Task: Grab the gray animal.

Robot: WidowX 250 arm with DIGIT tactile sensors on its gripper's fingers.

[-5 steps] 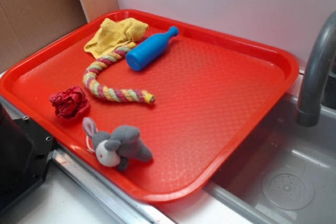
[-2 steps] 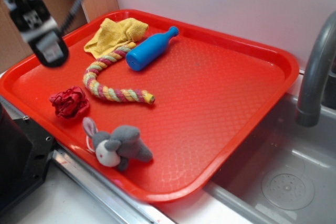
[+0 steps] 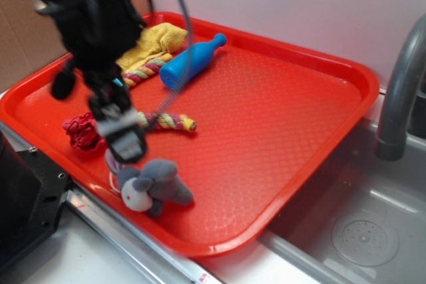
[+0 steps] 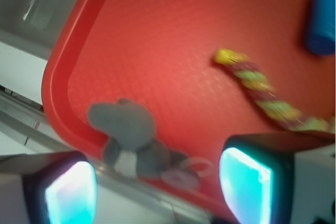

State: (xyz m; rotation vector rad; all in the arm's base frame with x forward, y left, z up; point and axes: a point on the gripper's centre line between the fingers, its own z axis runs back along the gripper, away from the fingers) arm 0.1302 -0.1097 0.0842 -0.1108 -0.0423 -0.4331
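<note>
One gray animal (image 3: 154, 186), lying sideways, ears toward rope toy (image 3: 163, 121)

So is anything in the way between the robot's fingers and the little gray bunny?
Nothing visible blocks it. The gripper hangs open just above the gray animal, which lies between its fingers in the wrist view. The red fabric ball and rope toy lie off to the sides.

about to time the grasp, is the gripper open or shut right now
Open. In the wrist view the gripper has its two fingers set wide apart, the gray animal in the gap between them, untouched.
</note>
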